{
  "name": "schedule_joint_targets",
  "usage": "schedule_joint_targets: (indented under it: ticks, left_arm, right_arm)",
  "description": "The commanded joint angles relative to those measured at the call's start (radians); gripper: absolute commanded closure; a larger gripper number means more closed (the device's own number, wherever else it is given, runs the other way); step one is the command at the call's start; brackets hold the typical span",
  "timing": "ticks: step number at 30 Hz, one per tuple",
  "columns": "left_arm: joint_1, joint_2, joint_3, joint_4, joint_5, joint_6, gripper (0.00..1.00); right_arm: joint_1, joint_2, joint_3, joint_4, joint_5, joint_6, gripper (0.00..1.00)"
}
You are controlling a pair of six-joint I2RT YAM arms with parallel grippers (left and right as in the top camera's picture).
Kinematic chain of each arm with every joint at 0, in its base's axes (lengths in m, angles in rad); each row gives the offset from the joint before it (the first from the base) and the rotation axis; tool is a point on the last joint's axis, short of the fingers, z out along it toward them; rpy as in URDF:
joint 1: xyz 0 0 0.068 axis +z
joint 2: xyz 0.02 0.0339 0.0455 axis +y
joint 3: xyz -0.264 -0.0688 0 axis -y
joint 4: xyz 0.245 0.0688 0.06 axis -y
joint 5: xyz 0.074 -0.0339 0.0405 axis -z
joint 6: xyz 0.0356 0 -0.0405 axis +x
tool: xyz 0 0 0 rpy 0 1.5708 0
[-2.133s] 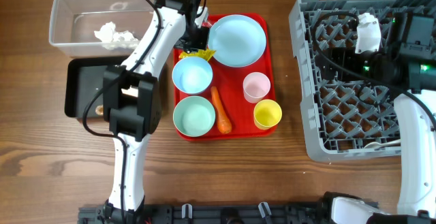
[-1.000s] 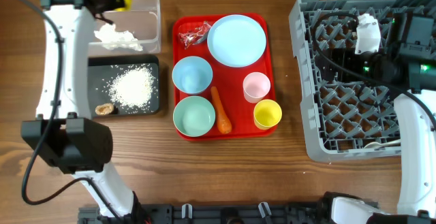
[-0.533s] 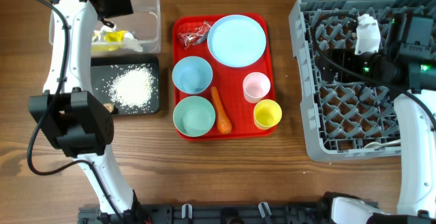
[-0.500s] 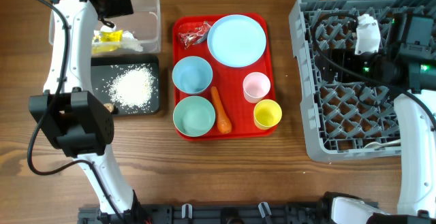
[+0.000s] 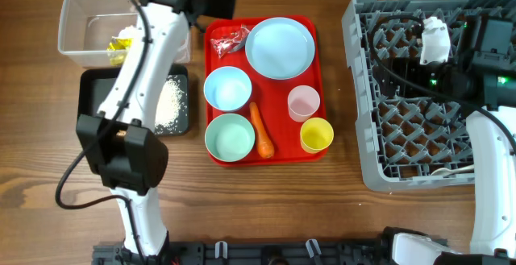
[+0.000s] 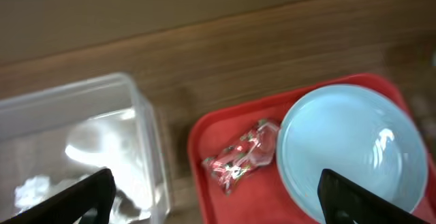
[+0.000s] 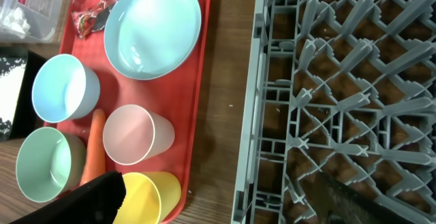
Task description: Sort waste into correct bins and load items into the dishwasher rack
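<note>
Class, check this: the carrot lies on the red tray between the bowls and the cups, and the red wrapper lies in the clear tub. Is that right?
Not quite. The red wrapper lies on the red tray, beside the plate, as the left wrist view shows. The carrot part holds.

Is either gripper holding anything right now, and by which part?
Nothing is held. The left gripper is open near the red wrapper; the right gripper is open and empty over the rack.
</note>
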Motion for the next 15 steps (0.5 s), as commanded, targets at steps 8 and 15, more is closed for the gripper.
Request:
schedule_joint_targets:
  ticks: [8, 15]
  left_arm:
    - [-0.002, 0.208, 0.004, 0.035, 0.05, 0.023, 0.09]
    - [-0.002, 0.286, 0.004, 0.01, 0.056, 0.024, 0.11]
  right_arm:
    - [0.004, 0.006, 0.0, 0.001, 0.01, 0.004, 0.1]
    - [0.004, 0.006, 0.0, 0.001, 0.01, 0.003, 0.1]
